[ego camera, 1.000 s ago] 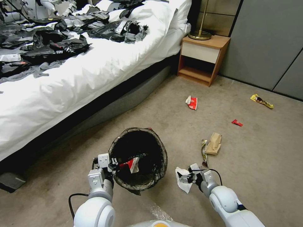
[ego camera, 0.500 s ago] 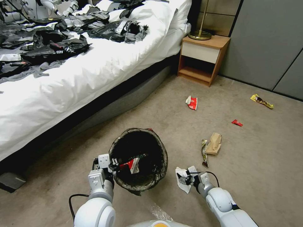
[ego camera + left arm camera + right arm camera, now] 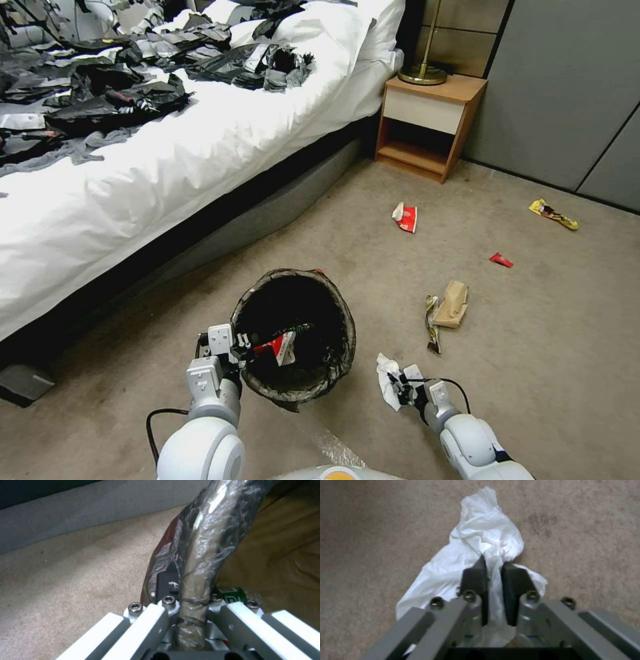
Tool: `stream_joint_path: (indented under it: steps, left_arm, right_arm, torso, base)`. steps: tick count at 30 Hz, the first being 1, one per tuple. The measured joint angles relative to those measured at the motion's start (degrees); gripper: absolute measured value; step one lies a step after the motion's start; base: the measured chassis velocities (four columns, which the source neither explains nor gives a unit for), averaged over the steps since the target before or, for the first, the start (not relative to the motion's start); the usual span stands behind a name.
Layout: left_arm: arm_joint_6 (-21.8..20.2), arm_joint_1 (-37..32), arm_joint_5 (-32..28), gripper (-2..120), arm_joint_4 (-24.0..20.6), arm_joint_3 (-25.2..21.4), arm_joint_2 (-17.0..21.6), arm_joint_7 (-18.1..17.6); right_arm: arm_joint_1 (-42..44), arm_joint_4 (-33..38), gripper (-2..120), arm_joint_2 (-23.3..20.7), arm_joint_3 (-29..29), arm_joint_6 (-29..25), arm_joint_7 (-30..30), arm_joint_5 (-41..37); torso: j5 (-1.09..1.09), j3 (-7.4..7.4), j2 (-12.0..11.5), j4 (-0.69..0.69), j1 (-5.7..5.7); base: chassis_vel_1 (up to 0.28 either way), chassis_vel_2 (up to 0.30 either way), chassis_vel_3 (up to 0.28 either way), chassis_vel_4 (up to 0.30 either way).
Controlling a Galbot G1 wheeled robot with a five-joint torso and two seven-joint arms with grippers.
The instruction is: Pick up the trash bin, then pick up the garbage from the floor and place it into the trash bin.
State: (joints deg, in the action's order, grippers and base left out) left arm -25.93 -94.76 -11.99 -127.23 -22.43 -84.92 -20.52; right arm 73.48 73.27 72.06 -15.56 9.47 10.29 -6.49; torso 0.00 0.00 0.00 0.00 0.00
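Bin (image 3: 293, 333) sits on the carpet (image 3: 373, 267) between the two arms, mouth tilted toward the camera, dark bag folded over the rim. Left gripper (image 3: 241, 348) is at the near-left rim, jaws clamped on the bagged rim; the left wrist view shows the rim (image 3: 200, 555) running up between the fingers, one pad outside, one inside. Inside the bin: a red-and-white cup (image 3: 280, 348) and a bottle (image 3: 290, 330) with a green label (image 3: 233, 594).

Tissue (image 3: 388, 379) lies just right of the bin, apart from its wall. Right gripper (image 3: 402, 387) is low at the tissue, jaws nearly together and pinching a fold of it; in the right wrist view the black pads (image 3: 475, 577) squeeze the white paper (image 3: 483, 547) with the rest trailing on the carpet.

Open room: bed edge (image 3: 200, 220) runs close along the bin's left and far side; the floor to the right and ahead is open. There lie a brown bag (image 3: 453, 303) with a wrapper (image 3: 432, 323) touching it, a second cup (image 3: 405, 217), a red scrap (image 3: 501, 260) and a yellow wrapper (image 3: 553, 214). Nightstand (image 3: 427, 123) stands at the far wall.

Versus half a second ago: right gripper has pulled nearer the robot and the tissue is bunched narrower, drawn up at the jaws. Bin, left gripper and other litter unchanged.
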Motion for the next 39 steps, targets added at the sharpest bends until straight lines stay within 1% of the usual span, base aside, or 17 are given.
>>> stream_joint_path:
  steps: [1,3,13,16,20,23,24,26,27,28,29,30,31,34,35,36,39]
  left_arm:
    - [0.0,0.0,0.0,0,-0.09,0.01,0.0,0.0]
    - [0.0,0.0,0.0,0,-0.12,0.01,0.01,0.0]
    - [0.0,0.0,-0.05,0,-0.14,0.17,0.09,-0.02]
    - [-0.02,0.04,-0.2,0,-0.14,0.18,0.15,-0.02]
    - [-0.13,0.11,-0.27,0,-0.13,0.3,0.22,-0.02]
    - [-0.16,0.1,-0.29,0,0.14,0.31,0.45,-0.01]
    - [-0.16,0.1,-0.29,0,0.14,0.31,0.45,-0.01]
    - [-0.17,0.08,-0.29,0,0.5,0.46,0.57,0.02]
    - [-0.17,0.08,-0.27,0,0.67,0.56,0.61,0.03]
    - [-0.17,0.08,-0.27,0,0.67,0.56,0.61,0.03]
    - [-0.18,0.07,-0.21,0,0.82,0.76,0.61,0.05]
    - [-0.19,0.07,-0.06,0,0.97,1.0,0.66,0.12]
    - [-0.19,0.07,-0.06,0,0.97,1.0,0.66,0.12]
    - [-0.23,-0.05,0.29,0,1.13,1.47,0.69,0.21]
    - [-0.23,-0.05,0.29,0,1.13,1.47,0.69,0.21]
    - [-0.23,-0.21,0.41,0,1.14,1.67,0.69,0.25]
    - [-0.24,-0.55,0.65,0,1.15,1.96,0.72,0.27]
  right_arm:
    - [0.03,-0.03,2,0.0,-0.06,-0.14,-0.03,0.05]
    - [0.03,-0.04,0,0.0,-0.14,-0.29,-0.05,0.07]
    - [0.06,0.72,0,0.01,-0.56,-2.38,-1.92,-0.14]
    - [0.42,2.07,0,0.01,-0.62,-3.31,-3.13,-0.71]
    - [1.45,6.58,0,0.07,-1.29,-5.29,-5.86,-3.13]
    - [2.79,13.66,0,0.04,-2.55,-9.28,-6.73,-6.49]
    - [2.79,13.66,0,0.04,-2.55,-9.28,-6.73,-6.49]
    - [3.75,20.61,0,-0.07,-3.28,-14.49,-5.98,-9.62]
    - [4.24,24.24,0,-0.16,-3.48,-16.85,-4.88,-11.27]
    - [4.24,24.24,0,-0.16,-3.48,-16.85,-4.88,-11.27]
    - [4.78,28.78,0,-0.35,-3.77,-18.99,-2.86,-13.5]
    - [5.7,33.96,0,-0.63,-3.73,-20.9,-0.51,-15.94]
    - [5.7,33.96,0,-0.63,-3.73,-20.9,-0.51,-15.94]
    - [7.62,43.67,0,-1.28,-2.3,-23.81,4.63,-17.95]
    - [7.62,43.67,0,-1.28,-2.3,-23.81,4.63,-17.95]
    - [8.77,47.17,0,-1.63,-1.15,-24.33,6.63,-17.83]
    - [10.37,50.2,0,-2.31,1.37,-24.72,8.37,-16.23]
  torso:
    - [0.01,0.0,0.0,0.0,0.0]
    - [0.0,0.0,0.0,0.0,0.0]
    - [0.0,0.0,0.0,-0.01,0.0]
    - [0.0,0.0,0.0,-0.01,0.0]
    - [0.0,0.0,0.0,0.0,0.0]
    - [0.0,0.0,0.0,0.0,0.0]
    - [0.0,0.0,0.0,0.0,0.0]
    - [0.0,0.0,0.0,0.02,0.0]
    - [0.02,0.01,0.0,-0.01,0.0]
    - [0.02,0.01,0.0,-0.01,0.0]
    - [-0.02,0.0,0.0,0.03,0.0]
    - [-0.02,0.0,0.0,0.0,0.0]
    - [-0.02,0.0,0.0,0.0,0.0]
    - [-0.02,0.0,0.0,0.0,0.0]
    - [-0.02,0.0,0.0,0.0,0.0]
    - [0.0,0.0,0.0,0.0,0.0]
    - [0.0,0.0,0.0,0.0,0.0]
  base:
    - [0.0,0.0,0.0,0.0]
    - [0.0,0.0,0.0,0.0]
    - [0.0,0.0,0.0,0.0]
    - [0.0,0.0,0.0,0.0]
    - [0.0,0.0,0.0,0.0]
    - [0.0,0.0,0.0,0.0]
    - [0.0,0.0,0.0,0.0]
    - [0.0,0.0,0.0,0.0]
    - [0.0,0.0,0.0,0.0]
    - [0.0,0.0,0.0,0.0]
    - [0.0,0.0,0.0,0.0]
    - [0.0,0.0,0.0,0.0]
    - [0.0,0.0,0.0,0.0]
    - [0.0,0.0,0.0,0.0]
    - [0.0,0.0,0.0,0.0]
    - [0.0,0.0,0.0,0.0]
    - [0.0,0.0,0.0,0.0]
